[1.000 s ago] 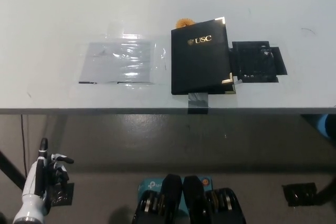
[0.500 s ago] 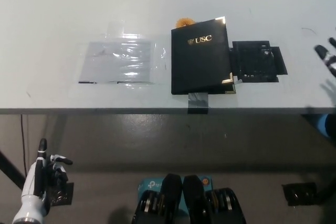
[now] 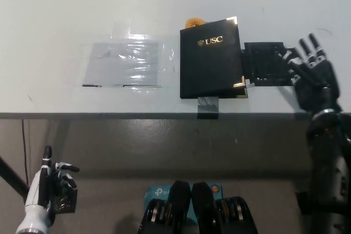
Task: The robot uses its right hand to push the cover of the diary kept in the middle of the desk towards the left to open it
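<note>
White and idle, the left hand (image 3: 53,182) hangs low at the near left, below the desk edge, its fingers loosely curled around nothing. On the pale desk (image 3: 55,15) a clear plastic sheet (image 3: 127,65) lies flat to the left of centre. Beside it, in the middle, sits the diary (image 3: 211,65), black with gold lettering and gold corners, its cover closed and flat; a strip of grey tape (image 3: 207,106) shows at its near edge and a bit of something orange (image 3: 192,23) peeks from behind its far corner. Just right of the diary lies a black mat (image 3: 265,63).

The change is on the right: a second ago no black arm showed, half a second ago only fingertips appeared at the far right edge, and now the right hand (image 3: 310,75) has come up over the desk. Its fingers are spread and hold nothing, its fingertips (image 3: 287,54) over the mat's right end, clear of the diary. I judge the approach under way and the push not yet begun; the hand needs to travel left to reach the cover's right edge.
</note>
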{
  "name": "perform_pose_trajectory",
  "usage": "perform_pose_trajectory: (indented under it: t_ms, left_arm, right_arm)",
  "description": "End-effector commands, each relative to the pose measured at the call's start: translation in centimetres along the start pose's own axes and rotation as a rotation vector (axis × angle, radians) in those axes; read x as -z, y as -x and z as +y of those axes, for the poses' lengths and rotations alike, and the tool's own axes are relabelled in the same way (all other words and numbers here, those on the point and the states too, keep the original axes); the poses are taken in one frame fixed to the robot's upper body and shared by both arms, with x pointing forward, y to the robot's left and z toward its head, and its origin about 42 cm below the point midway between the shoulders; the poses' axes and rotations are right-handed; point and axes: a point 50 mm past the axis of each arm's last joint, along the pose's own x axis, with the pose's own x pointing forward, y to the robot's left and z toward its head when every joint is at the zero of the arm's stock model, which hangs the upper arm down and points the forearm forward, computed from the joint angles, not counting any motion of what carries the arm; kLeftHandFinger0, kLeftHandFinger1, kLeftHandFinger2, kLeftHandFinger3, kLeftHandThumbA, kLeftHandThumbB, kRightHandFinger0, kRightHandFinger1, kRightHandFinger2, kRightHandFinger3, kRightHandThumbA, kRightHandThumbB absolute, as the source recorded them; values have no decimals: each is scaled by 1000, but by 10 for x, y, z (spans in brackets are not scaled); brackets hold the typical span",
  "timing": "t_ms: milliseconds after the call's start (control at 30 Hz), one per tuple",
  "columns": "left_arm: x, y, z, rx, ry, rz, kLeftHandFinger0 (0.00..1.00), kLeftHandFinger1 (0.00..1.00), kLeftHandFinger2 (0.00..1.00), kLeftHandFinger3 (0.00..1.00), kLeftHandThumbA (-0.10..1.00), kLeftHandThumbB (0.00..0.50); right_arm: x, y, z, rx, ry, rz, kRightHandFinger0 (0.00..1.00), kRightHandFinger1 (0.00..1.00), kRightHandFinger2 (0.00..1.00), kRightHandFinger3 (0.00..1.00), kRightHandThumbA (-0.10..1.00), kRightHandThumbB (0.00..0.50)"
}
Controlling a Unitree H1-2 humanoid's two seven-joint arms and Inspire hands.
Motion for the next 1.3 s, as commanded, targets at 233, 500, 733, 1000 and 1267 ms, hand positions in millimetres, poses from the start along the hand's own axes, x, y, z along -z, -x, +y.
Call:
perform_pose_trajectory:
  t_ms: [233, 500, 733, 1000, 1267]
  left_arm:
    - [-13, -1, -1, -6, -4, -54, 185, 151, 165, 310, 1000, 388]
    - [-12, -1, -2, 6, -4, -52, 186, 172, 177, 306, 1000, 380]
    - [-13, 0, -3, 10, 3, -50, 200, 191, 187, 314, 1000, 401]
    - [-12, 0, -4, -1, -11, -41, 211, 193, 196, 320, 1000, 367]
    - [-7, 2, -8, 23, -3, -33, 202, 193, 193, 327, 1000, 375]
  right_arm:
    - [14, -17, 44, -3, -107, -10, 1000, 1000, 1000, 1000, 1000, 198]
    - [51, -9, 48, 17, -109, 45, 1000, 1000, 1000, 1000, 1000, 166]
    - [73, -4, 54, 19, -134, 89, 1000, 1000, 1000, 1000, 1000, 166]
    - [96, -1, 64, 16, -167, 132, 1000, 1000, 1000, 1000, 1000, 142]
    - [109, 9, 82, -3, -189, 151, 1000, 1000, 1000, 1000, 988, 147]
